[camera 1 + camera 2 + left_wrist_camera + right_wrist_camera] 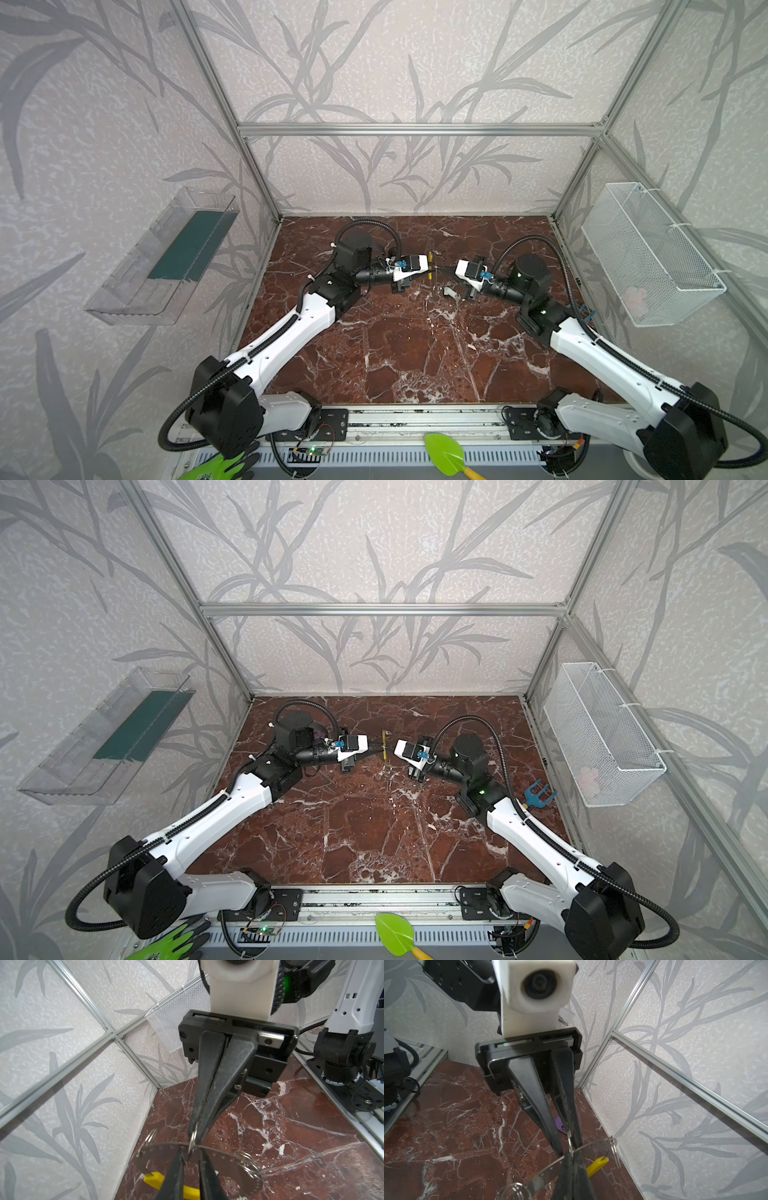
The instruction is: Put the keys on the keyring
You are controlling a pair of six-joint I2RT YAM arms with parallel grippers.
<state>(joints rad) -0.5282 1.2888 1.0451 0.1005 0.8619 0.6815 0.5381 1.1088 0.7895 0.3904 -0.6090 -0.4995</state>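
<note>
Although several small wire rings already appear threaded on the keyring, the task is judged only partly done. The keys are seen lying on the table, near its middle and a little toward its right edge, well apart from the keyring.

The table is shown as a flat, glossy slab patterned like red-brown marble and veined in white. Above its middle, toward the far edge, the two grippers are set tip to tip in the air. The left gripper is built of long, tapering, matt black fingers. These are seen a little spread, with the keyring's strip crossing just at their tips; whether anything is gripped by them cannot be told. The right gripper, of the same build, is pressed together. A small split ring is pinched at its tips, where that ring crosses the keyring.

The keyring is held clear of the table. It is seen as a thin grey metal band punched with a row of small holes, with a hard yellow sleeve over one arc. The keys are made out only as a tiny silvery bunch with a pale oblong tag. Smaller still, coils of bright wire rings are hung on the band.
</note>
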